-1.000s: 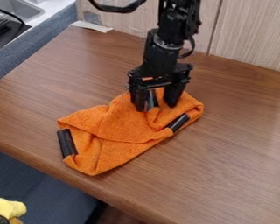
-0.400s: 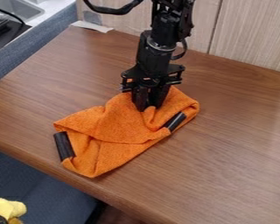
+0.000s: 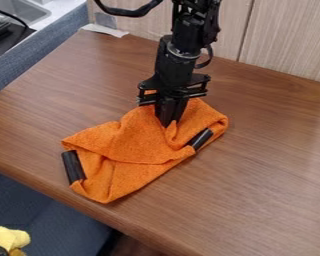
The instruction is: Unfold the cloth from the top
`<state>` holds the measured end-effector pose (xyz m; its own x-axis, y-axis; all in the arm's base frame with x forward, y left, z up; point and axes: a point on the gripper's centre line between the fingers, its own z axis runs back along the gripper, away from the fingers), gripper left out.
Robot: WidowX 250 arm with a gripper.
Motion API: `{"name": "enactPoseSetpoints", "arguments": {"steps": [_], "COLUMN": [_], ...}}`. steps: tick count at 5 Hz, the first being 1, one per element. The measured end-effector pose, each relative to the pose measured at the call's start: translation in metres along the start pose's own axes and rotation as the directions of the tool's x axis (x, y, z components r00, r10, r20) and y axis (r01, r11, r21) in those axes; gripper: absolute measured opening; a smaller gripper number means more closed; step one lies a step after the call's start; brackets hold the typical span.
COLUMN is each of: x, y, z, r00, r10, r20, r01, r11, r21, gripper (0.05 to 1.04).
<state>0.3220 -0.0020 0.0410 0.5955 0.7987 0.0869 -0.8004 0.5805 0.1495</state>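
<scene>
The gripper (image 3: pixel 168 123) points down at the upper part of the orange cloth (image 3: pixel 146 145), its fingers shut on a pinch of the fabric, including what was a dark strip there. The cloth lies folded and bunched on the wooden table, with a ridge rising at the fingertips. A black strip (image 3: pixel 73 167) shows at its left end, and another black strip (image 3: pixel 200 138) lies near its right edge. The fabric between the fingers is mostly hidden.
The brown table (image 3: pixel 256 165) extends right and in front of the cloth, ending at a front edge lower left. A wall panel (image 3: pixel 289 40) stands behind. A yellow object (image 3: pixel 8 237) is at the lower left, and a sink (image 3: pixel 19 10) at the upper left.
The gripper has moved slightly left and its fingers have come together on the cloth. The cloth has shifted a little to the left with it.
</scene>
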Motion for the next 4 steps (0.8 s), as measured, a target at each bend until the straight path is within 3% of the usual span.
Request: {"name": "enactPoseSetpoints", "arguments": {"steps": [2,4], "x": [-0.006,-0.001], "y": [-0.022,-0.063], "z": [0.018,0.069], "r00": [0.999,0.999], "r10": [-0.041,-0.050], "r20": [-0.011,-0.002], "r01": [0.040,0.048], "r11": [0.997,0.972], "r21": [-0.066,-0.228], "gripper": [0.073,0.073]}}
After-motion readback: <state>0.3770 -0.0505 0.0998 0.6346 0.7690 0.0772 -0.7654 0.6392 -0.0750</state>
